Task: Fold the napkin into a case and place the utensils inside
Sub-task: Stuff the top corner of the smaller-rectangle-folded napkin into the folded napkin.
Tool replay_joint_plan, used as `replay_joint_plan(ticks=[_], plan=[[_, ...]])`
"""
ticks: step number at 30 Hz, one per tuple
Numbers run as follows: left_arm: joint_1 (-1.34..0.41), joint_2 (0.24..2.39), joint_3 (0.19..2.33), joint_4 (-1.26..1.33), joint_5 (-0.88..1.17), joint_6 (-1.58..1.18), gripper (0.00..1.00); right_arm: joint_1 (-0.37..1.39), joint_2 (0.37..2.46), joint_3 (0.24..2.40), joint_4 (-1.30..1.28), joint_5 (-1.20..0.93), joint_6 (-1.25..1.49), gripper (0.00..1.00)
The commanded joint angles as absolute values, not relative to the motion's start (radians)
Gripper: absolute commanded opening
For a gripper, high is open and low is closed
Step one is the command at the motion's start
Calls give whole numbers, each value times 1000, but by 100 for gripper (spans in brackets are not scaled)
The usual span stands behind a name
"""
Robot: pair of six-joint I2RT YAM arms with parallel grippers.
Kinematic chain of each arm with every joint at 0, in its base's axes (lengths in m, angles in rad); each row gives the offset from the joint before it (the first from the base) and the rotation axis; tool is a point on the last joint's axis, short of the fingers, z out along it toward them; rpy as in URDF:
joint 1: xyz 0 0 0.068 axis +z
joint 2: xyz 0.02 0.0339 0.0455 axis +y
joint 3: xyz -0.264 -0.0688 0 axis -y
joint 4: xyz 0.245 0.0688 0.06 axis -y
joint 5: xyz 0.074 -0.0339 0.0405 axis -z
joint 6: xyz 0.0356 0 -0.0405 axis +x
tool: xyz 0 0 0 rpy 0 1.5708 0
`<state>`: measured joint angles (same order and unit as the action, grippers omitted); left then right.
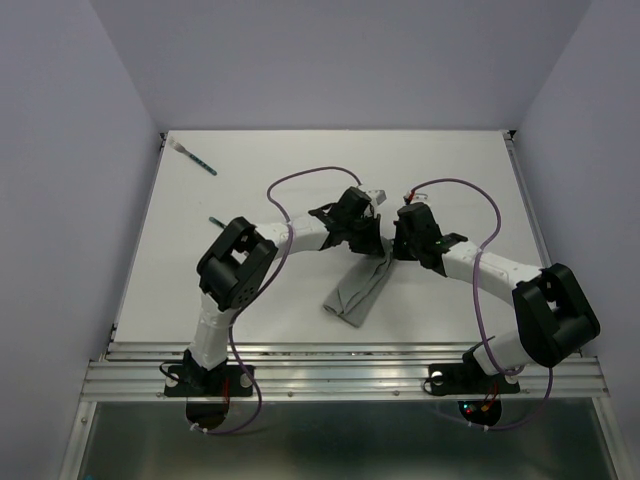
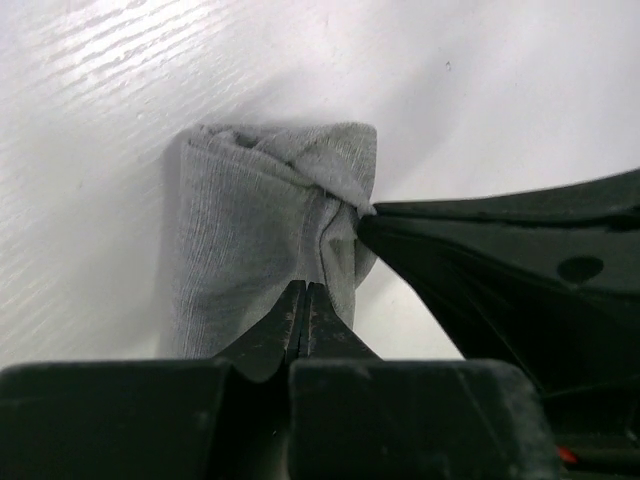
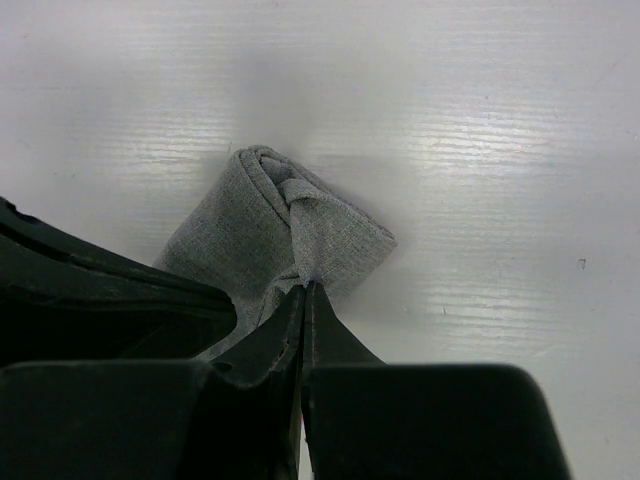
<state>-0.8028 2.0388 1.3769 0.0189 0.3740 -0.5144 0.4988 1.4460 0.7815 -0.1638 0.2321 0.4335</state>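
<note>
The grey napkin [image 1: 358,290] lies folded into a narrow strip in the middle of the table. Both grippers meet at its far end. My left gripper [image 2: 305,286] is shut, its tips pinching a fold of the napkin [image 2: 250,230]. Close beside it, my right gripper [image 3: 305,288] is shut on a bunched corner of the napkin [image 3: 330,240]. In the top view the left gripper [image 1: 375,243] and right gripper [image 1: 398,245] nearly touch. One teal-handled utensil [image 1: 196,159] lies at the far left corner. The tip of another utensil [image 1: 216,221] shows beside the left arm.
The white table [image 1: 450,170] is walled in by lavender panels on three sides. The left arm's elbow [image 1: 236,262] rises at the near left, and the right arm's elbow [image 1: 552,310] at the near right. Purple cables loop above both forearms.
</note>
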Motion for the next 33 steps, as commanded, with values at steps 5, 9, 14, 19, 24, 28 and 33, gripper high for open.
replay_joint_plan(ticks=[5,9,14,19,24,28,33], plan=[[-819,2124,1479,51,439,-526,0,505,1425,787,-117,230,443,1],[-822,2160,1499,71,469,-546,0,505,1424,788,-117,222,445,1],[-822,2168,1509,118,488,-583,0,505,1425,785,-117,218,443,1],[-822,2175,1529,138,489,-607,0,505,1424,782,-115,212,445,1],[-825,2195,1542,137,471,-617,0,505,1413,779,-117,207,445,1],[-831,2235,1557,104,413,-621,0,505,1401,775,-120,206,445,1],[-833,2181,1497,165,391,-661,0,505,1410,762,-120,216,445,1]])
